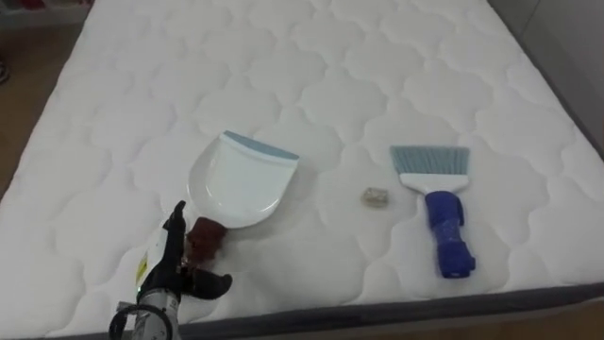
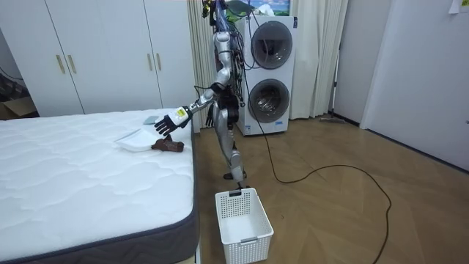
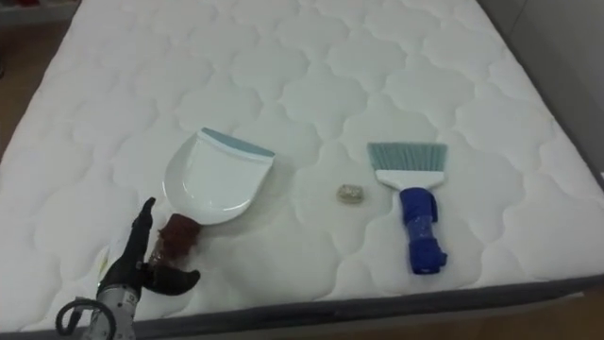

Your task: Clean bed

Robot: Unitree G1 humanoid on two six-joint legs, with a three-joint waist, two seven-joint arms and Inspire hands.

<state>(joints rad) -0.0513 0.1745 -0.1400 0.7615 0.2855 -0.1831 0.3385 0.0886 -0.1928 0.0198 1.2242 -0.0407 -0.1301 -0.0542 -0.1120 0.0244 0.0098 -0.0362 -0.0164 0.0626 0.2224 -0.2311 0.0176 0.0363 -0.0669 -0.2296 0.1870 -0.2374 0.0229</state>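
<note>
- Robot's left hand (image 1: 173, 263) is open, fingers straight and thumb out, just beside the dustpan's brown handle (image 1: 204, 236).
- White dustpan (image 1: 238, 184) lies flat on the bed (image 1: 377, 66).
- Right of the dustpan lies a small crumb (image 1: 375, 196).
- Further right of the dustpan, past the crumb, lies a blue brush (image 1: 439, 203).

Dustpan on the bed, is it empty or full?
Empty: the dustpan shows a bare scoop; the small scrap lies on the mattress between it and the brush.
</note>
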